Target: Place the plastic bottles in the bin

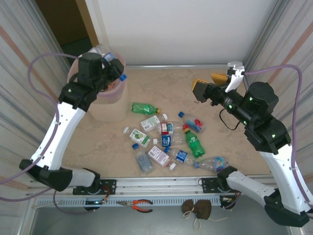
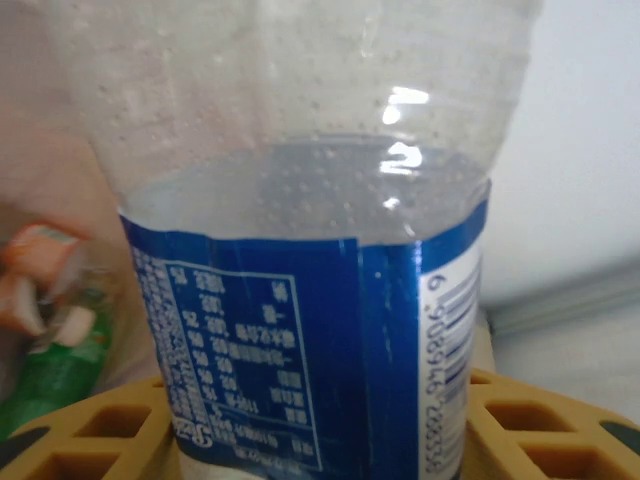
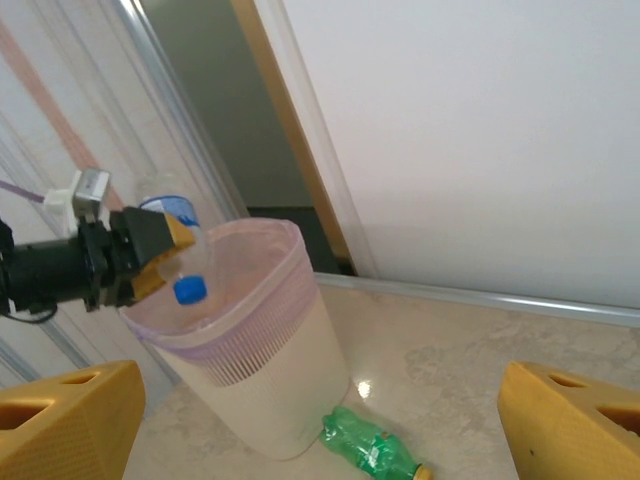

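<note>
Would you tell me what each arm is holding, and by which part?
Left fingers pinch a clear bottle by its blue-labelled middle; right fingers hold nothing.

Bright, even light; soft shadows. Glare spots on bottle; close-up slightly blurred, background out of focus.

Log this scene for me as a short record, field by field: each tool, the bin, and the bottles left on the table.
left tool: shut on a blue-labelled clear bottle, held over the bin's opening, blue cap lowest
right tool: open, empty, raised over the table's far right
bin: upright at far left, pink liner over rim
table: pale stone-look top
loose bottles: about eleven, lying clustered mid-table
green bottle: the loose one nearest the bin
</note>
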Controlling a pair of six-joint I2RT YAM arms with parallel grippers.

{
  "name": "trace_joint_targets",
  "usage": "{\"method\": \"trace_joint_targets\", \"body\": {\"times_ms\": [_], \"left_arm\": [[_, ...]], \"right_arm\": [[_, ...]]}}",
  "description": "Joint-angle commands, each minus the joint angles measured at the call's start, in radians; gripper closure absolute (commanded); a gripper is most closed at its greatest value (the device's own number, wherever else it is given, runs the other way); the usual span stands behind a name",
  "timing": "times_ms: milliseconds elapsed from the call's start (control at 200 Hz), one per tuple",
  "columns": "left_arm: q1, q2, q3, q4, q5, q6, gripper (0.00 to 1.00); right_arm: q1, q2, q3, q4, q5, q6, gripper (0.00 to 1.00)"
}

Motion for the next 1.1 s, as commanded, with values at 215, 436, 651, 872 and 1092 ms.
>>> {"method": "trace_joint_targets", "body": {"times_ms": [215, 436, 651, 872, 1092], "left_arm": [[0.151, 0.190, 0.260, -0.455, -0.159, -0.437, 0.62], [0.212, 0.296, 0.367, -0.570, -0.136, -0.528, 0.62], [0.220, 0.363, 0.373, -0.593, -0.075, -0.639, 0.62], [0.214, 0.456, 0.436, -0.616, -0.008, -0.752, 0.62], [0.192, 0.548, 0.546, -0.676, -0.021, -0.848, 0.60]], "right_arm": [[-0.064, 0.026, 0.051, -0.003, -0.066, -0.004, 0.10], [-0.121, 0.044, 0.035, 0.006, -0.144, 0.002, 0.10], [-0.169, 0.066, 0.031, 0.021, -0.217, 0.003, 0.10], [-0.235, 0.071, 0.020, 0.033, -0.291, 0.009, 0.10], [-0.285, 0.071, 0.007, 0.035, -0.335, 0.008, 0.10]]}}
